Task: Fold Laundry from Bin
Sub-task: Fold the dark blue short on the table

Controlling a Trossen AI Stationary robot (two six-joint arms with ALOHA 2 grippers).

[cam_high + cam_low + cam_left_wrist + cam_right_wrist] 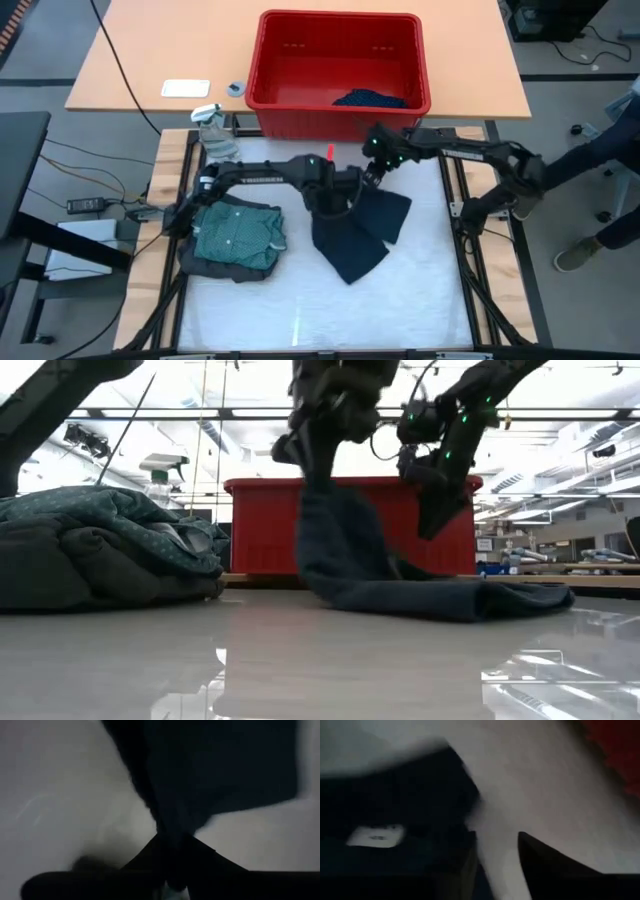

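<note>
At frame centre your left gripper (335,205) pinched the limp navy cloth garment (352,240); right gripper (372,172) jaws stood apart. Soft, light: grasp corners.

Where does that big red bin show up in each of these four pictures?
High view: the red bin sits top centre, at the table's far edge.
Low view: the bin is mid-picture in the background, behind the hanging dark garment.
Left wrist view: not in it.
Right wrist view: a red patch at the top right corner, probably the bin.
Shared landmark: the dark garment.
</note>
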